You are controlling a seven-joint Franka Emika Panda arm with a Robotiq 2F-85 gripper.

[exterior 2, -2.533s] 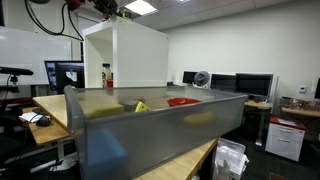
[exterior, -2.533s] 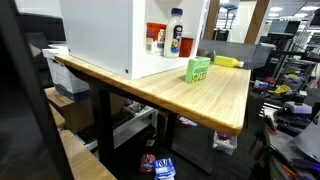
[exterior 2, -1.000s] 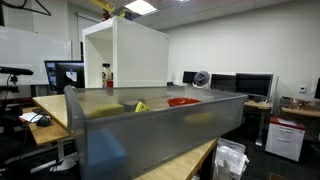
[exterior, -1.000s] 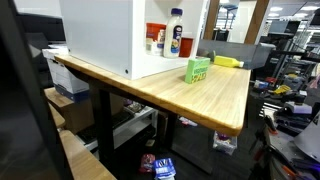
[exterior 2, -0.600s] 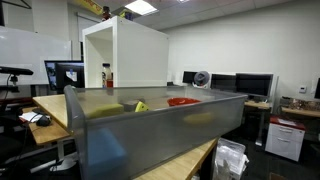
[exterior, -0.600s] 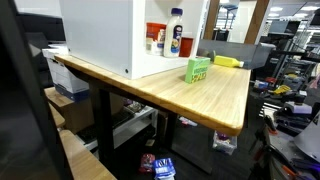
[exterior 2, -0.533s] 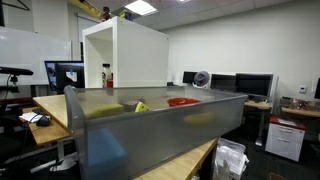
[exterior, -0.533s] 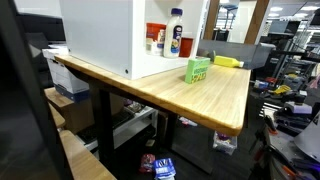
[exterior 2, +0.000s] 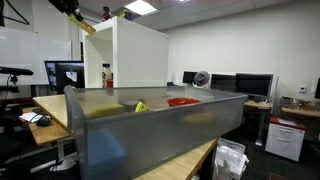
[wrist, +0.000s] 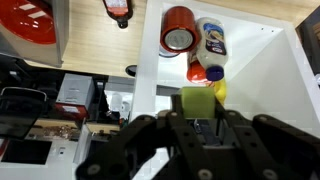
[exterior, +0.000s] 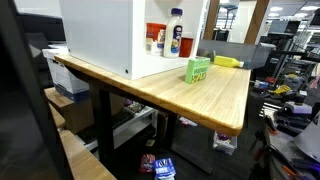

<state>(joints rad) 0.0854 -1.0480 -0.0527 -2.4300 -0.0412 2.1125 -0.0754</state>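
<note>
The yellow block (wrist: pixel 197 101) sits in the pincer (wrist: pixel 198 120), level with the top edge of the white cupboard (exterior: pixel 100 35). The pincer's two dark fingers are shut on the block's sides. In the wrist view the block looks soft and nearly square, with a flat face turned up to the camera. I cannot tell which way its long side runs, because the fingers hide its lower part. A brighter yellow bit shows at its right edge, and I cannot tell if that belongs to it.

The worktop (exterior: pixel 215 100) is smooth pale wood with a rounded corner. The cupboard stands on it, with plain flat walls. A big grey bin (exterior 2: pixel 150 130) fills the front of an exterior view, blurry and cut off at the bottom. A shiny red bowl (wrist: pixel 25 18) is cut off in the wrist view. Inside the cupboard stand a white bottle (exterior: pixel 176 33) with a blue label and a round red can (wrist: pixel 179 29). A small green box (exterior: pixel 198 69) lies on the worktop.
</note>
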